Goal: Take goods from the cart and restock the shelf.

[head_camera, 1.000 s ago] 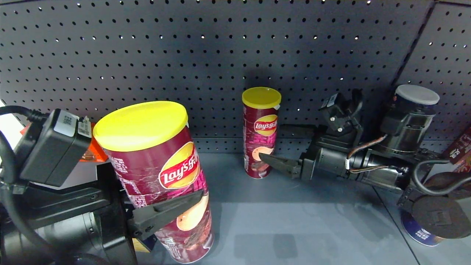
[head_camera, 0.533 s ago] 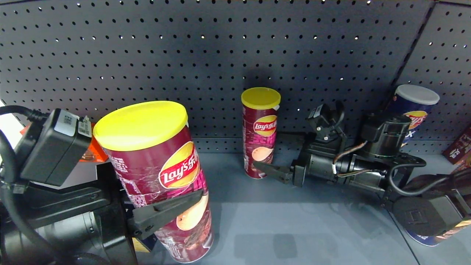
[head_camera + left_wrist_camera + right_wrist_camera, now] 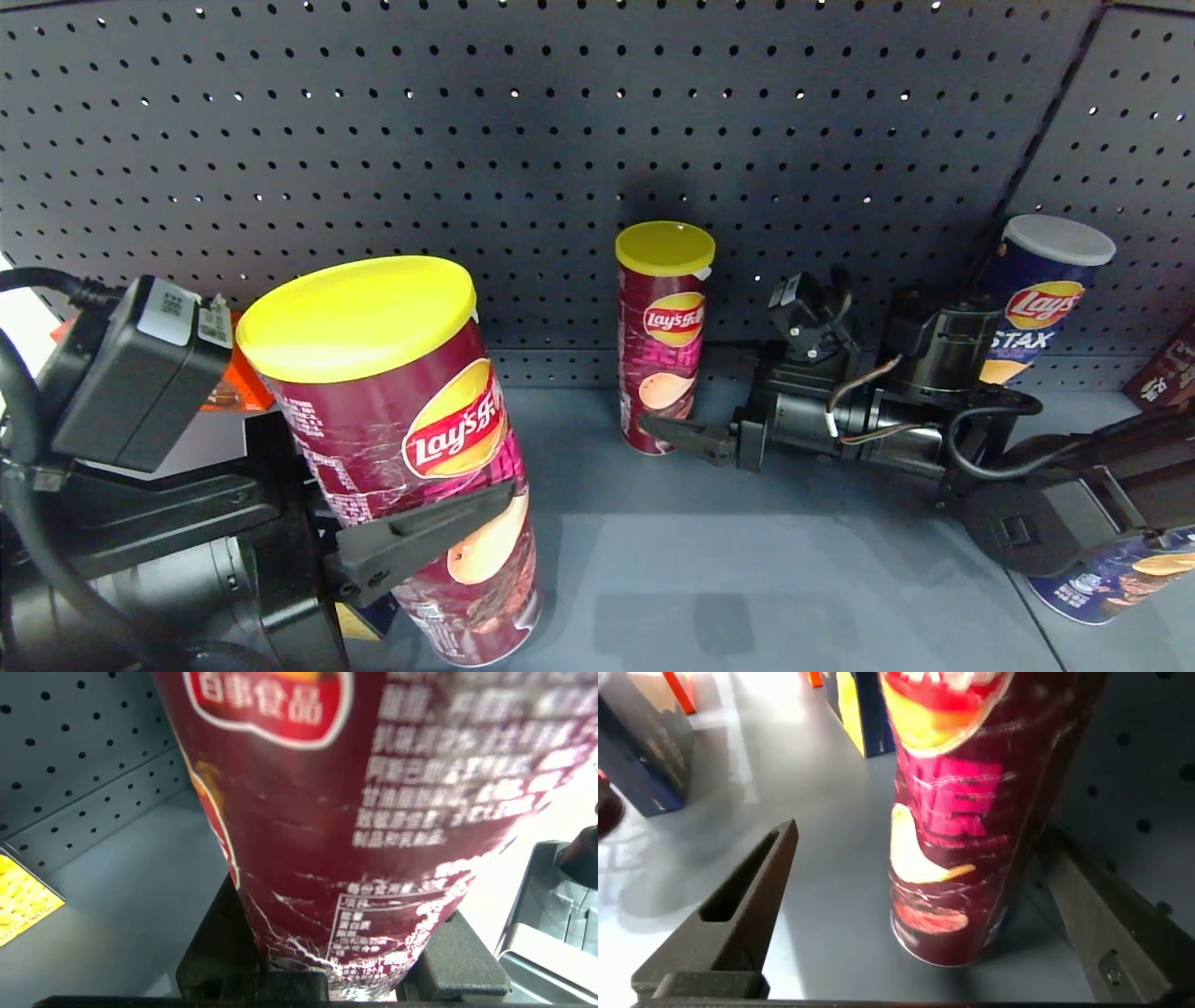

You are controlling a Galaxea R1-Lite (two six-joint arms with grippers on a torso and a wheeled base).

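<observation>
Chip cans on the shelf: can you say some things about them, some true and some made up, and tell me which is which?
1. The left end effector grips a dark red can, the held can, which has a yellow lid. True.
2. The far can, near the back wall, lies on its side. False: it stands upright on the shelf.
3. The right end effector is open, with one finger on each side of the far can. True.
4. The blue can has a yellow lid. False: its lid is pale grey.
</observation>
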